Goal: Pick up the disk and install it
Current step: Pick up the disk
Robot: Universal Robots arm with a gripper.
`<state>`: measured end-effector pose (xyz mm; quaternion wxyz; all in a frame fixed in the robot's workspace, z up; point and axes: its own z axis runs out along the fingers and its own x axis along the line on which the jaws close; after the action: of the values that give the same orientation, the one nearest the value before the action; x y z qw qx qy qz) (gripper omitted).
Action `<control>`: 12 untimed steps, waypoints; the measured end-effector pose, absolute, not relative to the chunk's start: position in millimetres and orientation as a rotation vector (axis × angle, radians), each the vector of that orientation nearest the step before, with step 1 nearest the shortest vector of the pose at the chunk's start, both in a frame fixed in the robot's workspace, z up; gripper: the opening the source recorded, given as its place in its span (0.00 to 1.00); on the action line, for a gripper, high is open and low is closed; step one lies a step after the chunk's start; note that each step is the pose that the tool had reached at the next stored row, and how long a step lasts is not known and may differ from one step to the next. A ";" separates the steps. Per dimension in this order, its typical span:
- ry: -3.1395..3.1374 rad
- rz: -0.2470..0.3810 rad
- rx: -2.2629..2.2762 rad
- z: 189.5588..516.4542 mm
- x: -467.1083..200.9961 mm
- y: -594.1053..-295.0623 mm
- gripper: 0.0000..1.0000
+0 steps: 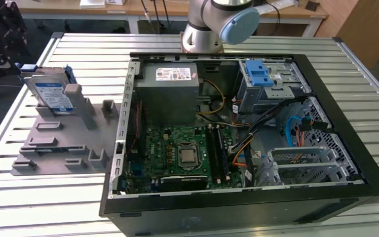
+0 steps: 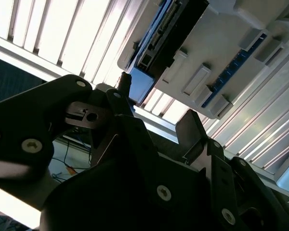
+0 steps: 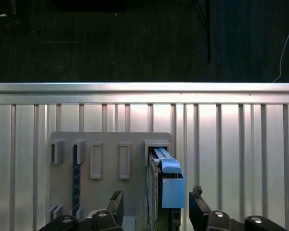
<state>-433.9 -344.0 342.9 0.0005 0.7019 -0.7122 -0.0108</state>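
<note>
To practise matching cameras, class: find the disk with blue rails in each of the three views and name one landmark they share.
Exterior view: the disk stands on edge in the grey fixture, at the exterior view's left of the computer case.
First wrist view: the disk is edge-on, upright in a fixture slot.
Second wrist view: its dark end with blue rails sits in the fixture.
Shared landmark: the grey fixture with raised tabs.

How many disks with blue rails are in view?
1. The disk stands on edge in the grey holder on the table, at the exterior view's left of the computer case. Others may be hidden inside it.
</note>
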 end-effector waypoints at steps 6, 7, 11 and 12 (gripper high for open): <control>-2.239 -0.034 2.202 341.3 -433.9 -343.6 0.65; -2.240 -0.034 2.201 341.1 -433.9 -343.6 0.65; -2.242 -0.034 2.199 339.9 -433.9 -343.2 0.65; -2.243 -0.034 2.198 339.7 -433.9 -343.2 0.65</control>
<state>-433.9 -343.2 339.7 0.0005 0.6998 -0.7143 -0.0108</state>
